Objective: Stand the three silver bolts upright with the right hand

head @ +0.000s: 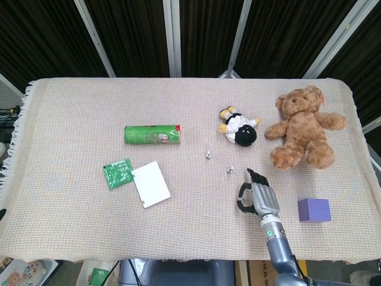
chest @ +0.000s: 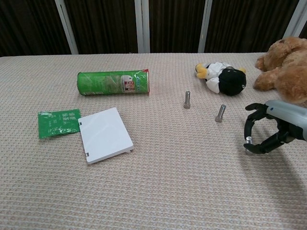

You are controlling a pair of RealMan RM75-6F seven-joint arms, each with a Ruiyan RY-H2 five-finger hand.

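Two silver bolts stand on the cloth: one (chest: pixel 187 99) (head: pixel 208 155) upright, the other (chest: pixel 220 113) (head: pixel 229 170) leaning slightly. A third silver bolt (chest: pixel 248 145) is upright on the cloth between the curled fingers and thumb of my right hand (chest: pixel 268 130) (head: pixel 258 197), which pinches it; the head view hides this bolt under the hand. The hand is just right of and nearer than the leaning bolt. My left hand does not show in either view.
A black-and-white plush (head: pixel 240 128) and a brown teddy bear (head: pixel 303 128) lie beyond the hand. A purple cube (head: pixel 314 210) sits to its right. At the left lie a green can (head: pixel 152 134), a green packet (head: pixel 118 173) and a white card (head: pixel 150 183).
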